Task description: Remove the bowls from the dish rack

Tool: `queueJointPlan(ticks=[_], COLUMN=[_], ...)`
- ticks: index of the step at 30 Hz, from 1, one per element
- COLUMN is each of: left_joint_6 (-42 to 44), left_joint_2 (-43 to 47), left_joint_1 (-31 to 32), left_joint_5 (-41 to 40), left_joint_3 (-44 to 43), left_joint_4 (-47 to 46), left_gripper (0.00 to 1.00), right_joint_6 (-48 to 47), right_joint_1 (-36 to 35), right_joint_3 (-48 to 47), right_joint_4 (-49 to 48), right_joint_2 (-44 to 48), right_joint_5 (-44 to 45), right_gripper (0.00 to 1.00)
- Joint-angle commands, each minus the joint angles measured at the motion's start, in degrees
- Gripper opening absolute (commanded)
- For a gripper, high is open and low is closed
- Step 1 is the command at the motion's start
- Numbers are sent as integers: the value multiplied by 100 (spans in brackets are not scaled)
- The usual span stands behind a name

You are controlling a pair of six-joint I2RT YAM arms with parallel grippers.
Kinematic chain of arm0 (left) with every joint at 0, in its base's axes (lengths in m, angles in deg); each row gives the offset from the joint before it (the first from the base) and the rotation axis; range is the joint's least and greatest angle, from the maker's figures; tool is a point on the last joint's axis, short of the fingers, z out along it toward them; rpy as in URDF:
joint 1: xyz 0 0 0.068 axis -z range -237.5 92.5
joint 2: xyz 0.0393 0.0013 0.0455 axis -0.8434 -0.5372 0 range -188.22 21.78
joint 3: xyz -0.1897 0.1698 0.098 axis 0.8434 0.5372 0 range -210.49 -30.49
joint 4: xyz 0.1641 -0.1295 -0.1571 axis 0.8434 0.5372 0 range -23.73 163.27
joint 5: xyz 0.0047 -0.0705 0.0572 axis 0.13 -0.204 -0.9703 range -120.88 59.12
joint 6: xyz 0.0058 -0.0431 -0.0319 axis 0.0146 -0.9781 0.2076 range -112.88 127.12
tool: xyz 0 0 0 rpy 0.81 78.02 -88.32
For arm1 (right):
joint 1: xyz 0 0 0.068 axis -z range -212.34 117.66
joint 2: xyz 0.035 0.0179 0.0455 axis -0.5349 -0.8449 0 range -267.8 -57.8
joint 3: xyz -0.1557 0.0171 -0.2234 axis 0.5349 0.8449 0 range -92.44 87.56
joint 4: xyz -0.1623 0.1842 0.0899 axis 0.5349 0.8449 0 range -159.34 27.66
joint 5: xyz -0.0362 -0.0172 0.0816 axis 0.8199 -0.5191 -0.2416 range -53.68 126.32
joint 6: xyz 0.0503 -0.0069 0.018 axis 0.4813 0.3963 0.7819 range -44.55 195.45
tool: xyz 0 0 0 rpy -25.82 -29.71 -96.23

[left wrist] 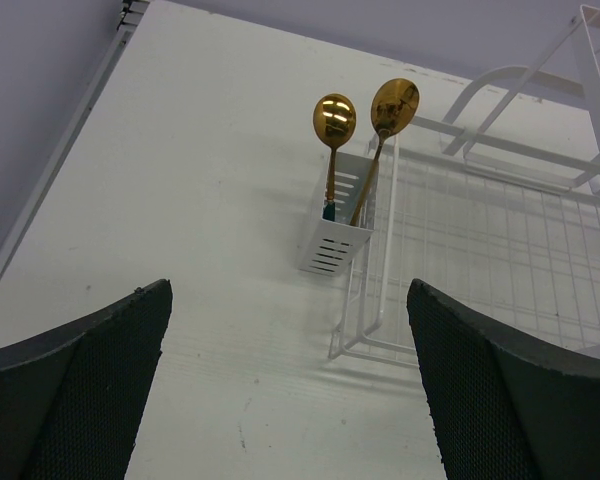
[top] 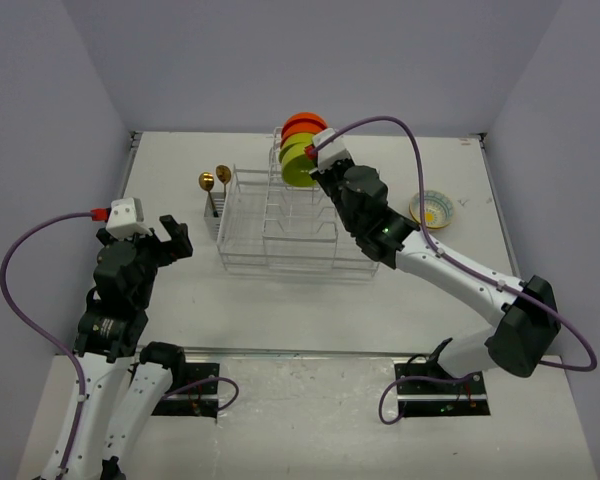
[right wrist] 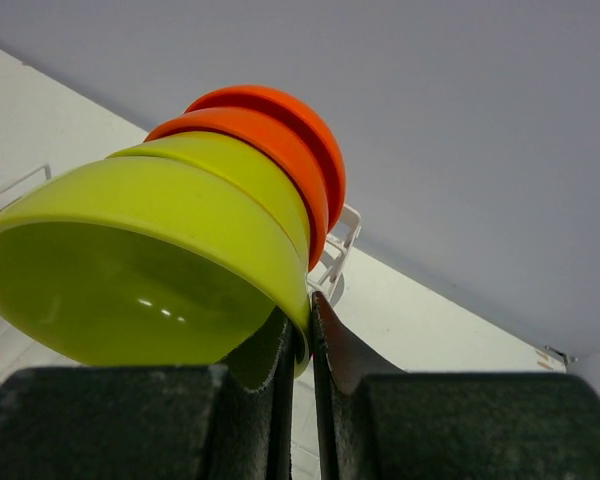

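The left hand (left wrist: 290, 395) hangs wide open and empty over the counter (top: 180, 300), left of the dish rack (top: 280, 268) and its two gold spoons (top: 215, 180). At the rack's far end, the right hand (right wrist: 308, 320) pinches the rim of the front lime-green bowl (right wrist: 150, 260), with two orange-red bowls (right wrist: 280, 140) behind it. A patterned bowl (top: 435, 208) sits on the counter at right.

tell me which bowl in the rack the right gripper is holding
The lime-green bowl nearest the arms: the right gripper is shut on its rim. The second green bowl and the orange bowls stand behind it, ungripped.
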Motion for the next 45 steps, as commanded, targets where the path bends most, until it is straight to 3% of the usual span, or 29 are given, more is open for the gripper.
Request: queueJointPlan(ticks=[1,30,36,38,43,45], left_joint_6=[-34,-17,80,71,-17,-17], left_joint_2=[-32,-84,12,-233,-1233,-1428], left_joint_1=[4,4,4,4,65,162], left_joint_5=[-83,22,487,1004,2629,2703], left_joint_3=[-22,-31,-232,-460,-1858,-2305], left_joint_4=[-192,-219,-280,-211,97,106], left_gripper=[100,100,100,100,100,100], right_joint_6=[209,1167,2036,2537,3652,3908], right_joint_1=[60,236,236,236,254,437], right_joint_3=[-222,-125,-817,-1038,-1172,-1031], right_joint_4=[-143,780,2559,3081,4366,4698], right_joint_2=[309,1038,1127,1136,1653,2092], right_joint_5=[-91,-785,-891,-891,-935,-1005], right_gripper=[0,0,0,0,0,0])
